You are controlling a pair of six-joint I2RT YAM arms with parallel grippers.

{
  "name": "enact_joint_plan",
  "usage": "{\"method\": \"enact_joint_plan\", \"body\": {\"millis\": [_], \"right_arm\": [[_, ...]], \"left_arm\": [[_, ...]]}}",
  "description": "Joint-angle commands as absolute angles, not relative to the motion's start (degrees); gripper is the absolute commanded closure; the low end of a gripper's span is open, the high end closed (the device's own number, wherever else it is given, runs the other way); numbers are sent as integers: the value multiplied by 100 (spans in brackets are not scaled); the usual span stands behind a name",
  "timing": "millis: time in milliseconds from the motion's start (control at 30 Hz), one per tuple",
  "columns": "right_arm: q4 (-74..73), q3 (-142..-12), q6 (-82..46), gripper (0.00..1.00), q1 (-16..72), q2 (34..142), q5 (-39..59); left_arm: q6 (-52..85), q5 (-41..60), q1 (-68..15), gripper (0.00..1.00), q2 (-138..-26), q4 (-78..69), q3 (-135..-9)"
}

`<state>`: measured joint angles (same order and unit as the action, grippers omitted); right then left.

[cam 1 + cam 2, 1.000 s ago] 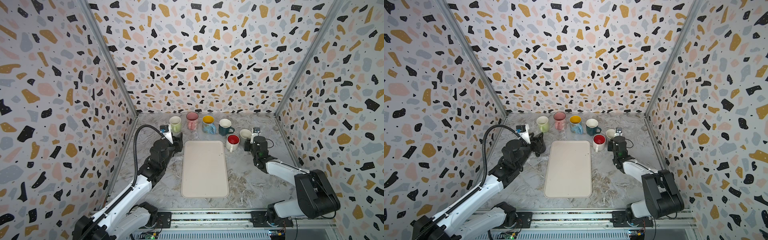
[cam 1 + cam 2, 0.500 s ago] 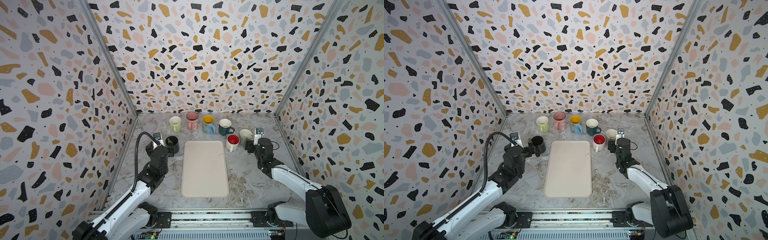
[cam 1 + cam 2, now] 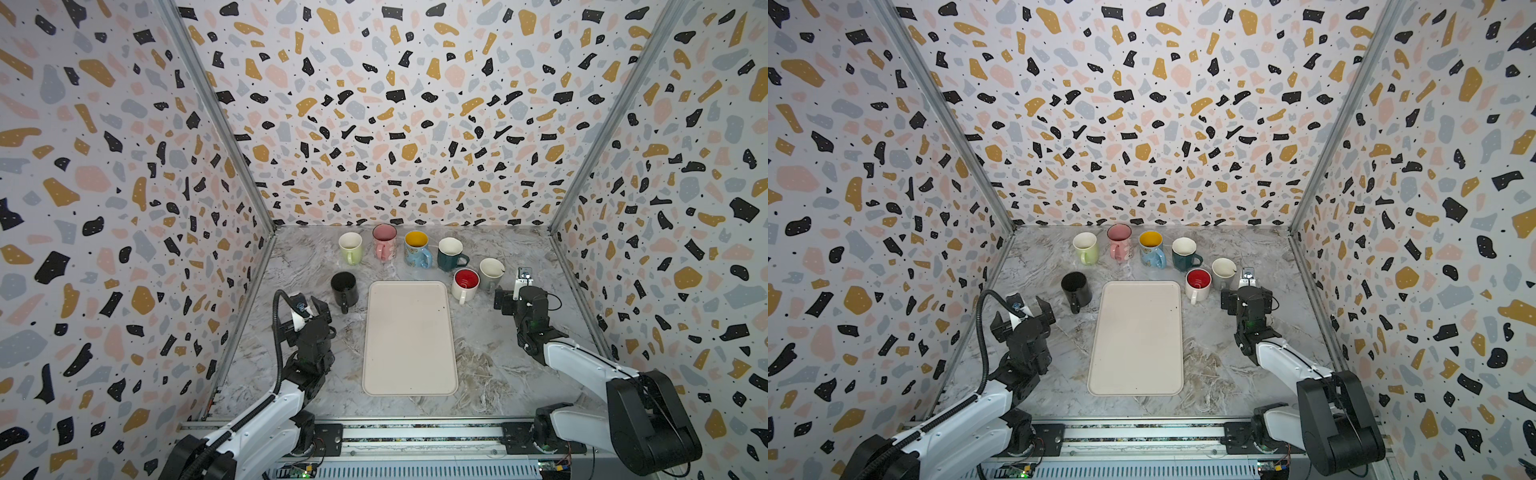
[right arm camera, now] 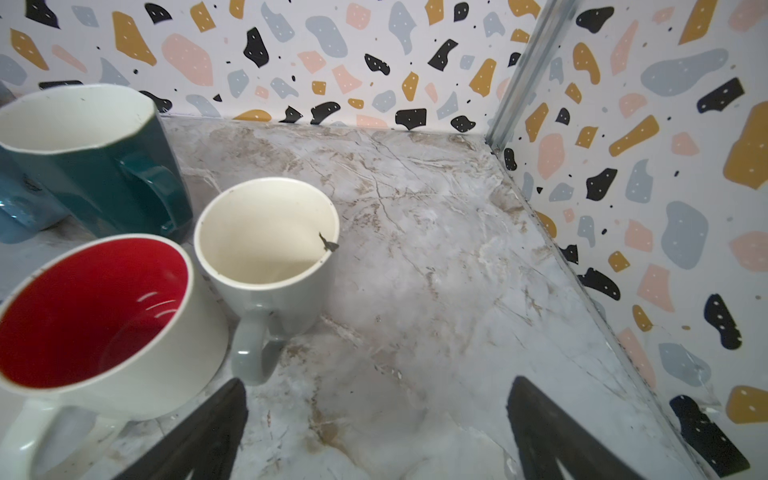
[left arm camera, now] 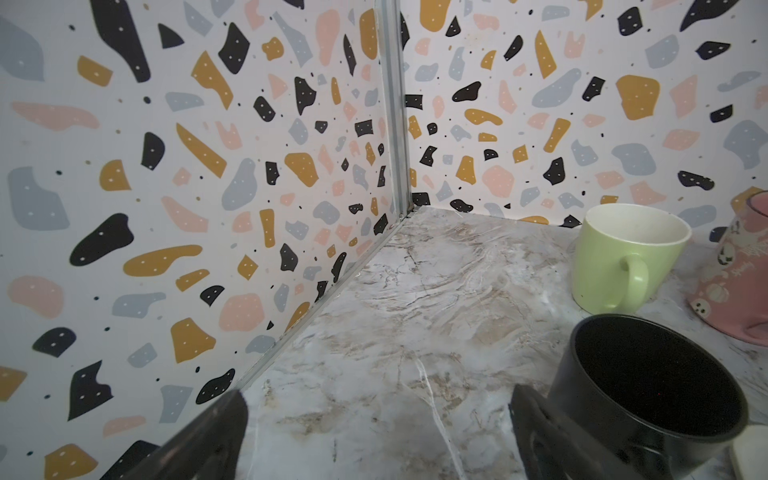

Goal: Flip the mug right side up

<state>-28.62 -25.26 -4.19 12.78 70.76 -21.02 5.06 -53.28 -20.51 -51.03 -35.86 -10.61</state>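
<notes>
Gaping end effectors, both empty

Bright, even light from overhead in both top views; I note only faint, soft shadows on the desk. Wrist views: wide-angle stretch leans things toward the frame edges. Right pincer close, dark, blurred. Small white glints inside the red-lined mug, rim slightly soft.

Cream tray lies flat on marbled table
</notes>
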Motion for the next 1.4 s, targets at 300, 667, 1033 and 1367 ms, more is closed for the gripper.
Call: {"method": "enact_joint_plan", "body": {"millis": [300, 667, 1033, 1367], "right_arm": [[-5340, -1808, 62, 1, 1051, 7690, -1848], [-6637, -1399, 191, 1, 933, 8264, -1358], [-7289, -1189, 71, 1, 549, 8608, -422], [-7136, -1218, 38, 1, 478, 8569, -321]], "left_arm": [[116, -3897, -1110, 0, -6702, -6508, -659], [-71, -3113, -981, 0, -7972, -7345, -762], [105, -2343, -580, 0, -8120, -7000, -981], [114, -2364, -571, 0, -8131, -6970, -1002]]}}
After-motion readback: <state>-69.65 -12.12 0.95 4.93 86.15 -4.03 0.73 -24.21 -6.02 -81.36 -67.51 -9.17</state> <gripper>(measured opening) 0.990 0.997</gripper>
